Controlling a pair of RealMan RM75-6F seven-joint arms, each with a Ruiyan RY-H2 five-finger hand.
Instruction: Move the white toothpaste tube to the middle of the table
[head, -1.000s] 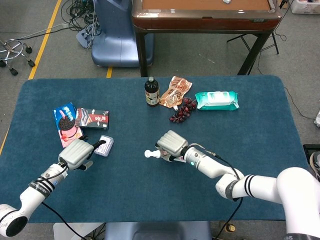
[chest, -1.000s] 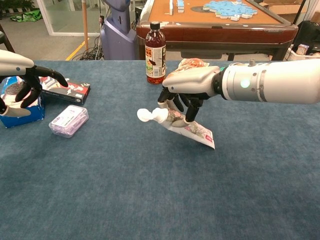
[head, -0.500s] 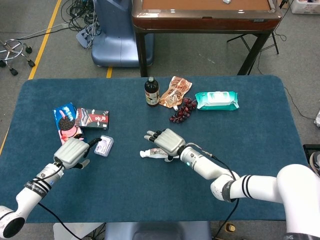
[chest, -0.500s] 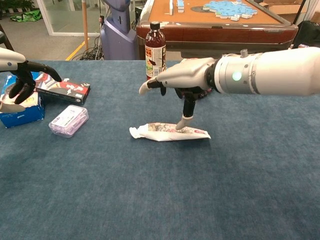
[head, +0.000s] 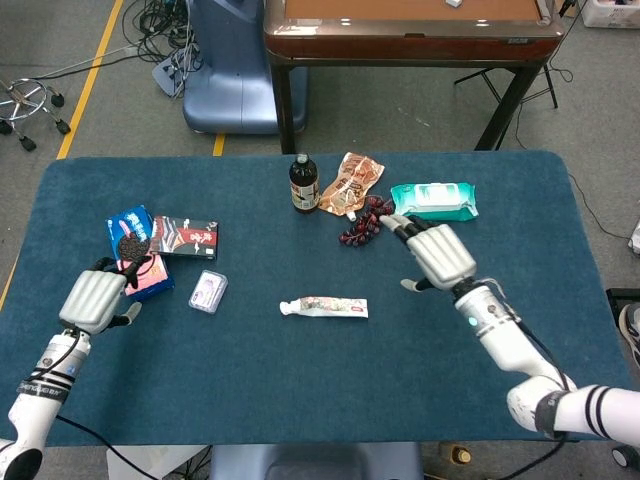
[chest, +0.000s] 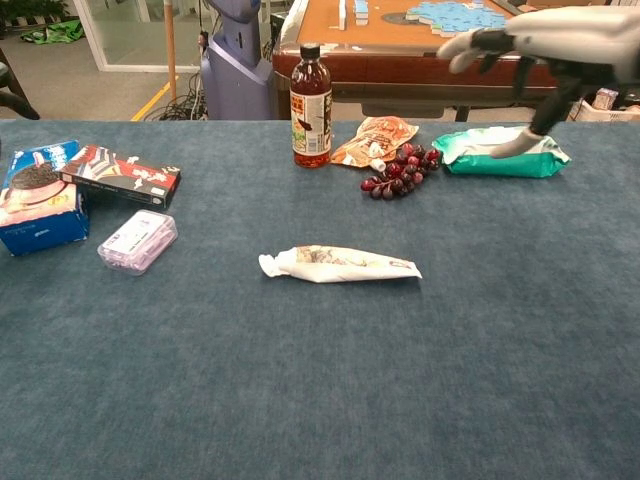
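right hand (head: 436, 254) hovered with fingers spread and empty above the table (head: 500, 400), well apart from the white toothpaste tube (head: 325, 307) lying flat mid-table.

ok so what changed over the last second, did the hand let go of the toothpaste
Yes. The right hand set the white toothpaste tube flat on the table, released it, and pulled back up and to the right, fingers apart, holding nothing. The left hand drew back toward the left edge. The bottle, grapes, wipes pack and snack boxes stayed put.
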